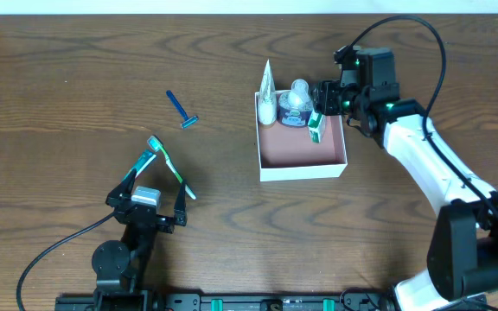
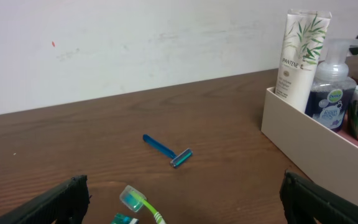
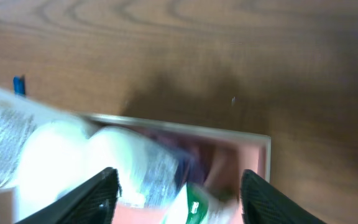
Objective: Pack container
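Observation:
The container (image 1: pixel 303 170) is a square white box with a pink inside, right of the table's middle. At its back stand a white tube (image 1: pixel 268 97), a pump bottle (image 1: pixel 296 102) and a small green-and-white box (image 1: pixel 316 128). My right gripper (image 1: pixel 320 104) hovers open over the back right of the container; its blurred wrist view shows the green-and-white box (image 3: pixel 194 202) between the spread fingers (image 3: pixel 182 199). My left gripper (image 1: pixel 150 194) is open and empty near a green toothbrush and a small teal tube. The capped toothbrush (image 2: pixel 145 202) lies between its fingers (image 2: pixel 185 208).
A blue razor (image 1: pixel 181 110) lies on the brown wooden table left of the container, and it also shows in the left wrist view (image 2: pixel 169 151). The container wall (image 2: pixel 303 132) stands at the right of that view, with the tube (image 2: pixel 300 53) and bottle (image 2: pixel 331 93) behind it.

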